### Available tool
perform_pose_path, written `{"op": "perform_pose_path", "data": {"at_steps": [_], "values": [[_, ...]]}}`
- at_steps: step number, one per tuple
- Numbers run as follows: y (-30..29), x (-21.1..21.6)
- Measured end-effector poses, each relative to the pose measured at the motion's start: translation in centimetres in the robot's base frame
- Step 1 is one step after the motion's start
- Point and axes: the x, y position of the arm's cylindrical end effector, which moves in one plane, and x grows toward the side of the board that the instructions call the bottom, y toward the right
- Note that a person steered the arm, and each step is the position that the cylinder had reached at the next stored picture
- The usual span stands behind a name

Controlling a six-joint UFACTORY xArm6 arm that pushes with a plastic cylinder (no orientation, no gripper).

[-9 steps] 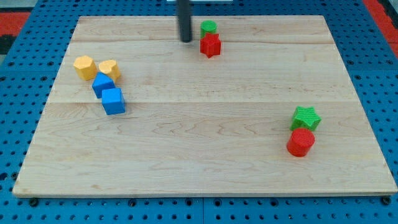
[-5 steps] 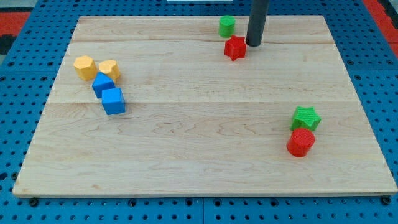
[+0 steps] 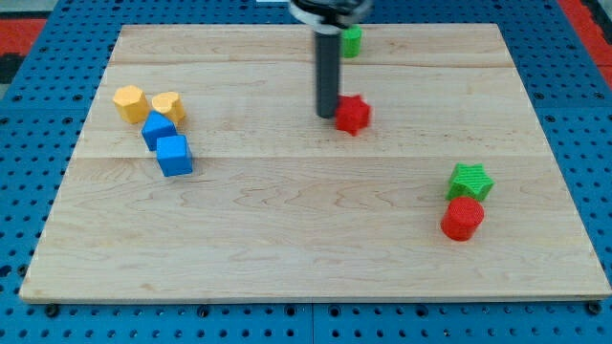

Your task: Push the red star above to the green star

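Blocks: 2 red, 2 green, 2 blue, 2 yellow | tip (image 3: 328, 116) beside red star (image 3: 352, 114) | pincer unseen

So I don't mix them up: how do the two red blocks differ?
The red star is star-shaped; the red cylinder is rounder. The red star sits mid-board with my tip right at its left side; the red cylinder lies toward the view's bottom right, touching the green star, far from my tip. Both are red.

No text, label, brand, number or sign can be read anywhere, neither on the wooden desk (image 3: 287, 239) nor on the coloured blocks.
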Motion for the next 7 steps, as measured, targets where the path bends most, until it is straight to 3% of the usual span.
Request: {"op": "perform_pose_path", "data": {"at_steps": [1,2,3,5,7], "values": [[6.4,2.5],[6.5,2.6],[6.5,-1.2],[10.4,4.3],[5.5,-0.8]]}}
